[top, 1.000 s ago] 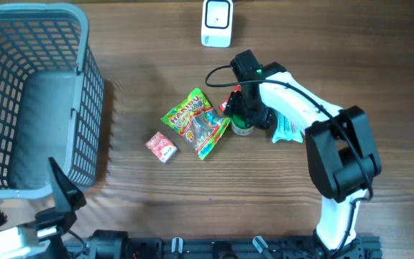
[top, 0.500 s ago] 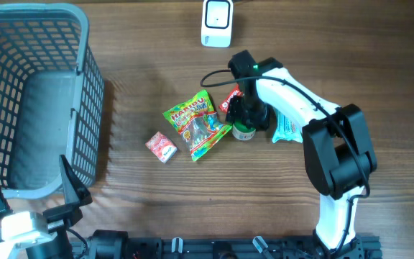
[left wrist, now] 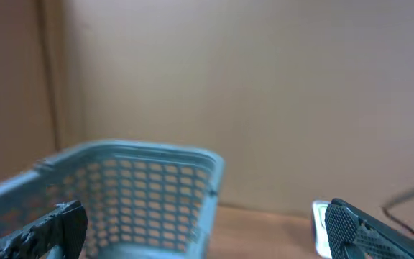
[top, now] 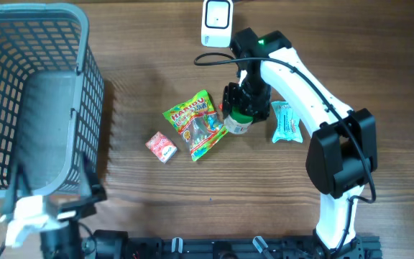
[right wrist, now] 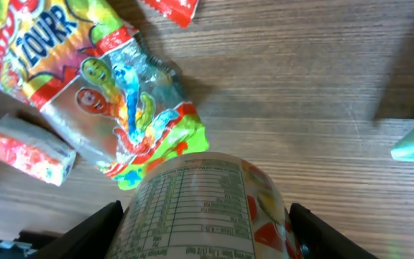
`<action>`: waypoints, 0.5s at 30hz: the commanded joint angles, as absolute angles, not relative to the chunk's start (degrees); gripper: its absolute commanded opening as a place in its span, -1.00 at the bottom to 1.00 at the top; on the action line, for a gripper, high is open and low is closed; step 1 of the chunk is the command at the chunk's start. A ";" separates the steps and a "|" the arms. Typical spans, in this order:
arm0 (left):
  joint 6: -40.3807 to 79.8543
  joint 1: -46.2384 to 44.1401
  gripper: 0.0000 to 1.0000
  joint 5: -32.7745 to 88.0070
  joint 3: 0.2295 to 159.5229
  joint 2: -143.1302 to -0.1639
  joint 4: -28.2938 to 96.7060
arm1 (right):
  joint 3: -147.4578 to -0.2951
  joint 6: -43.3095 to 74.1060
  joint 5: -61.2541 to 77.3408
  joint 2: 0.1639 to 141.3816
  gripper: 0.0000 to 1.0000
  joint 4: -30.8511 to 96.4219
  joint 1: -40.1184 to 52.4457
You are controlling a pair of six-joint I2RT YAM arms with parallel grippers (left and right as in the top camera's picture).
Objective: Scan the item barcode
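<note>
Where the wood-grain desk (top: 264,194) meets its near edge, the left hand (left wrist: 203,241) sits spread wide, holding nothing, beside the grey plastic lattice basket (top: 85,79) filling the left side. Farther in: small red carton (top: 162,147), crinkly glossy gummy bag (top: 196,122), then the right hand (top: 241,106) clamped on a round tub (right wrist: 200,201) with a printed label, just beside the bag's right edge. Flat blue packet (top: 286,122) lies apart to the right. White boxy scanner (top: 216,23) stands at the far edge, open wood before it.

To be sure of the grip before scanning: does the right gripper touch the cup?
Touching. The right wrist view shows the cup pressed between both fingers of the right gripper, with no gap on either side.
</note>
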State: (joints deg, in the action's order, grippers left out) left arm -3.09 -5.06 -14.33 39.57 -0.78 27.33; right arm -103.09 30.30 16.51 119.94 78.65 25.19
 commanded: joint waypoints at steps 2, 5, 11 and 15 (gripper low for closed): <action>-1.02 -4.64 1.00 -2.96 30.17 -0.32 27.49 | -105.01 29.30 18.06 117.75 0.13 79.83 25.15; -0.99 -4.64 1.00 3.68 25.19 -0.34 26.39 | -105.01 29.30 18.06 115.90 0.13 79.99 25.15; -1.04 -4.64 1.00 5.85 21.19 -0.36 26.85 | -105.01 29.32 17.85 114.10 0.13 79.99 25.15; -1.23 -4.64 1.00 8.58 21.17 -0.38 27.79 | -105.01 29.61 17.87 114.10 0.13 79.94 25.15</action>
State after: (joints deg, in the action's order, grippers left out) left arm -3.44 -5.06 5.76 22.44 -0.32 26.92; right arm -103.55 30.09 16.73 115.81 79.72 25.19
